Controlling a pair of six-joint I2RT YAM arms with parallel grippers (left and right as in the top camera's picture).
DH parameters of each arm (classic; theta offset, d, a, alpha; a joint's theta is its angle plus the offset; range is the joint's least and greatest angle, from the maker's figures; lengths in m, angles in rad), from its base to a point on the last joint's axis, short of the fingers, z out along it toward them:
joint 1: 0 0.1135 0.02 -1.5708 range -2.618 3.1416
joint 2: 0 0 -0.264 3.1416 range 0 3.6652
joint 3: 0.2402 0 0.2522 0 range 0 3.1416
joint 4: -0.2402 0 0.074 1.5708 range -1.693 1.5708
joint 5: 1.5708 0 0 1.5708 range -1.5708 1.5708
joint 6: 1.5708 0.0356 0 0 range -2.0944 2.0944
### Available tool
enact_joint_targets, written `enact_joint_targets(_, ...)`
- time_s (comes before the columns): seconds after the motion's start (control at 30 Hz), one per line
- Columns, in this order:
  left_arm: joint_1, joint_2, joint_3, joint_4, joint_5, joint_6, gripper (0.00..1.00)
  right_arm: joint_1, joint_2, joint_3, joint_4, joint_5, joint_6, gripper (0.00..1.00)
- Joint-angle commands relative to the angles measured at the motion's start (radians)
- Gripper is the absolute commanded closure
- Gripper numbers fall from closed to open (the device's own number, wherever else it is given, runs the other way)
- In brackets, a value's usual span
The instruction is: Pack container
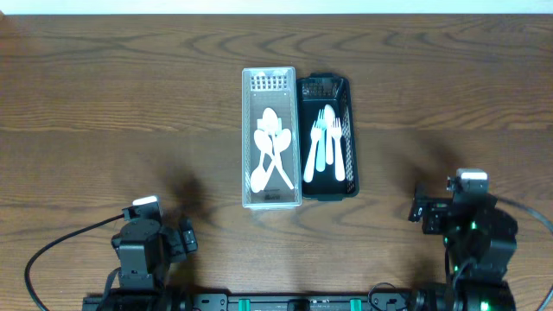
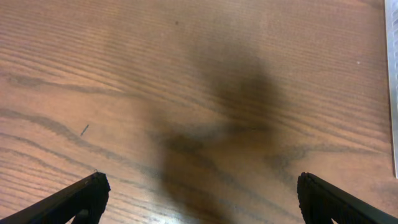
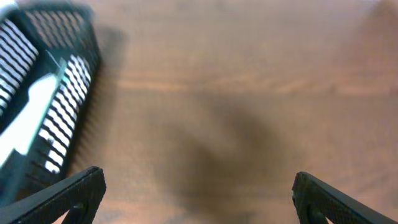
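Two slotted containers stand side by side at the table's middle. The white container (image 1: 270, 138) holds several white spoons (image 1: 270, 147). To its right, the black container (image 1: 327, 136) holds white forks (image 1: 325, 142); its corner (image 3: 56, 81) shows at the left of the right wrist view. My left gripper (image 1: 183, 238) rests near the front left, open over bare wood (image 2: 199, 186), well short of the containers. My right gripper (image 1: 421, 207) is moving near the front right, open with nothing between its fingers (image 3: 78, 193).
The wooden table (image 1: 130, 104) stretches wide on both sides of the containers. A thin edge of the white container (image 2: 394, 93) shows at the right border of the left wrist view. Cables (image 1: 60, 246) trail from the arm bases along the front edge.
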Motion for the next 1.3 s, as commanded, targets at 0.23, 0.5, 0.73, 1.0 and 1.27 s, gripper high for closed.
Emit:
enact_joint_targets(0.23, -0.004, -0.005, 0.007, -0.003, -0.005, 0.010, 0.02, 0.039, -0.270, -0.262, 0.300, -0.034, -0.021, 0.01)
enact_joint_targets(0.5, -0.004, -0.005, 0.007, -0.003, -0.005, 0.010, 0.02, 0.149, -0.278, -0.389, 0.563, 0.120, -0.045, 0.01)
enact_joint_targets(0.73, -0.004, -0.005, 0.007, -0.003, -0.005, 0.010, 0.02, 0.167, -0.294, -0.390, 0.483, 0.125, -0.092, 0.01)
enact_joint_targets(1.0, -0.004, -0.005, 0.007, -0.003, -0.005, 0.010, 0.02, 0.167, -0.293, -0.390, 0.485, 0.098, -0.069, 0.01)
enact_joint_targets(1.27, -0.004, -0.005, 0.007, -0.003, -0.005, 0.010, 0.02, 0.167, -0.293, -0.390, 0.485, 0.099, -0.069, 0.01)
